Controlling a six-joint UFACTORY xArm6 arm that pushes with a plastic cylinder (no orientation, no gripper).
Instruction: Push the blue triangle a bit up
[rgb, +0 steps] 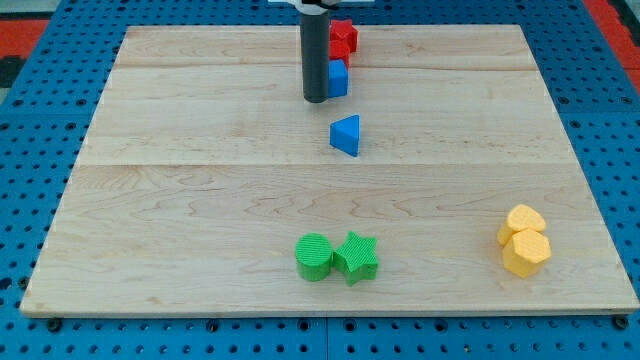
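Near the top middle of the wooden bench, my tip sat at the bottom of the dark rod, touching or almost touching the left side of a small blue block. No pincer was on the arm, so I cannot tell you if one was open or closed. Just behind the rod, at the view's top, two red blocks sat close together, and I could not make out their shapes. The blue triangle lay a little below my tip and slightly to the view's right, apart from it and from the other blue block. Down near the view's bottom, a green round block touched a green star. Far off at the bottom right, two yellow blocks sat pressed together.
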